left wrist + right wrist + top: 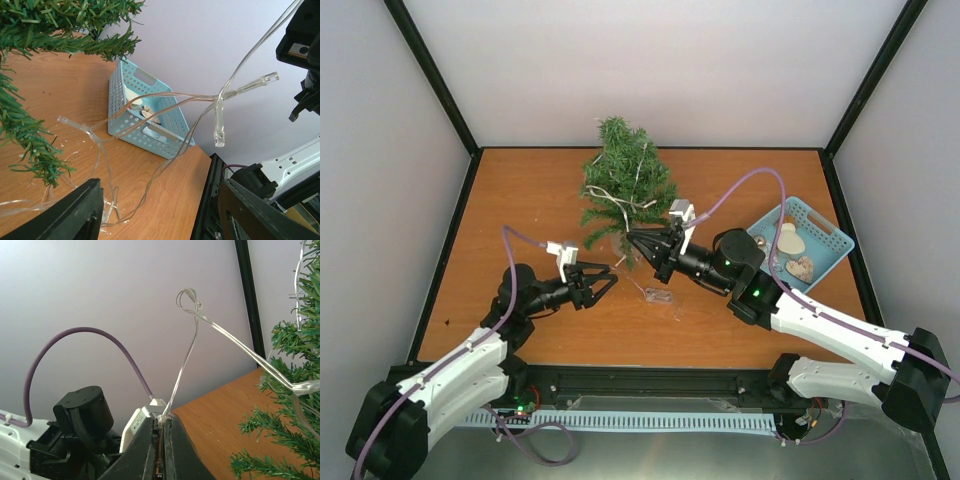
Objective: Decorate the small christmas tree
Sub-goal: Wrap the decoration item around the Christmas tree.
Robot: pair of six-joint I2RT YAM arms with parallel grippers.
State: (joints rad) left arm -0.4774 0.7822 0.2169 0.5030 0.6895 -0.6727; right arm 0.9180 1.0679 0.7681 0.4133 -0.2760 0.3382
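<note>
pinching barely visible wire (185, 352), right tool (161, 426)

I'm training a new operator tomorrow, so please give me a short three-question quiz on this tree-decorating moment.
1. True or false: the right claw is shut on the clear light string.
2. Where do the loose pale pieces lie? A) in the blue basket; B) on the small christmas tree; C) in the left claw.
3. Fill in: the basket sits on the robot's ____ side of the table.
Key: 1 true; 2 A; 3 right.
</note>
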